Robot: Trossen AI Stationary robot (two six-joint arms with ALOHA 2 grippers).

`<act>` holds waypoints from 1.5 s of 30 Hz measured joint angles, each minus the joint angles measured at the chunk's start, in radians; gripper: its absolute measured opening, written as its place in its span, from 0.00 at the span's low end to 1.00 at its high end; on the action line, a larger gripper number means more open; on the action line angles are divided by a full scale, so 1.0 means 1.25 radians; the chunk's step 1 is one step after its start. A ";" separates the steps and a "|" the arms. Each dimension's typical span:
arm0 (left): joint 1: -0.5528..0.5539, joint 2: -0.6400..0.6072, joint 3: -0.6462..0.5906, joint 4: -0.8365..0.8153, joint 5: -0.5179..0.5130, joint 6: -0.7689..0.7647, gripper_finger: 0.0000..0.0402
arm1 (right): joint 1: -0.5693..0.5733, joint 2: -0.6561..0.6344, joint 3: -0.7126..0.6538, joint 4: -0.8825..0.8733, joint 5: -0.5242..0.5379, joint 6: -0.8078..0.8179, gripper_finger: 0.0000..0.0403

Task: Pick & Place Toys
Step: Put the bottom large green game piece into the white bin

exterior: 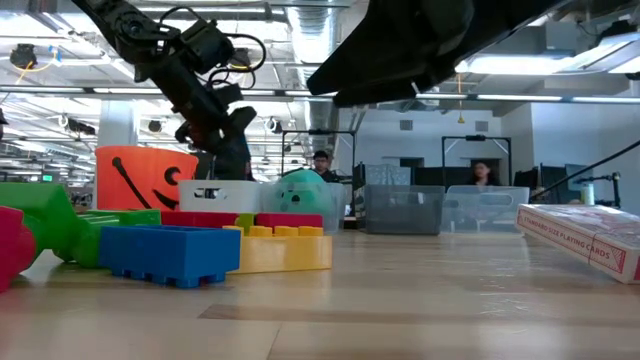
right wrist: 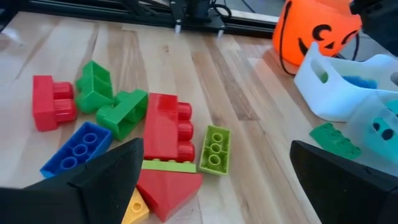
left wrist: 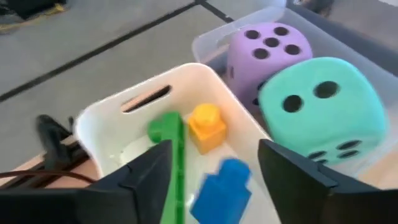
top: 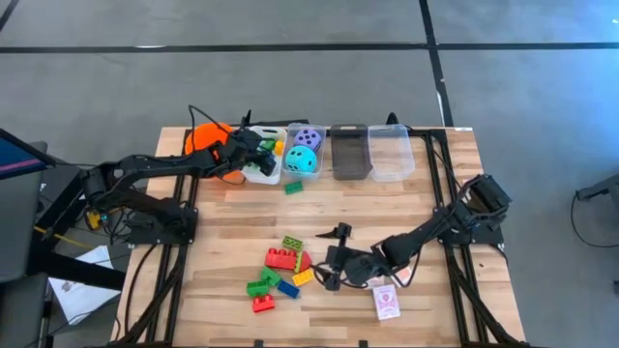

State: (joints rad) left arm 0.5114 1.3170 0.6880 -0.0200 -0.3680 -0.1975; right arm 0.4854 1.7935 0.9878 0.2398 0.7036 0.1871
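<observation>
My left gripper [top: 263, 148] is open above the white bin [left wrist: 205, 71] at the table's far side. A green brick [left wrist: 169, 127], a yellow brick [left wrist: 206, 126] and a blue brick [left wrist: 222, 185] lie in that bin, the blue one below the gap between my fingers. A purple die [left wrist: 267, 46] and a teal die [left wrist: 320, 109] sit in the clear bin beside it. My right gripper [top: 334, 256] is open wide and empty, just right of a pile of red, green, blue and yellow bricks [right wrist: 161, 134] on the table.
An orange bucket [top: 206, 135] stands left of the white bin. Two more bins [top: 349, 152] [top: 390, 152] stand to the right of the dice. A green brick [top: 293, 188] lies on the table before the bins. A red-and-white card box [top: 386, 302] lies near the front edge.
</observation>
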 joint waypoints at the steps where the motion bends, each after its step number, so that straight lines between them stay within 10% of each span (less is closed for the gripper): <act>1: 0.000 0.000 0.000 0.000 0.008 -0.001 0.60 | -0.003 0.000 0.000 0.000 -0.002 0.000 0.99; 5: -0.001 0.000 0.000 0.000 0.054 -0.002 0.68 | -0.004 0.000 0.000 0.000 -0.003 -0.001 0.99; 14: -0.059 -0.012 0.000 0.164 0.483 -0.100 0.71 | -0.002 0.000 0.000 0.000 -0.018 -0.008 0.99; 23: -0.347 -0.067 0.000 0.174 0.392 0.016 0.68 | -0.001 0.000 0.000 -0.024 -0.025 -0.005 0.99; 32: -0.670 -0.067 0.000 0.098 0.122 0.092 0.69 | -0.003 0.000 0.000 -0.060 -0.027 0.019 0.99; 38: -0.760 -0.050 0.000 -0.004 -0.022 0.010 0.69 | -0.010 0.000 0.000 -0.060 -0.042 0.043 0.99; 45: -0.778 0.004 0.000 -0.081 0.014 -0.014 0.69 | -0.013 0.000 0.000 -0.096 -0.075 0.063 0.99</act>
State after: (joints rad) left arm -0.4611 1.3223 0.6886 -0.1214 -0.3506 -0.2154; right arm 0.4690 1.7935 0.9875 0.1195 0.6103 0.2657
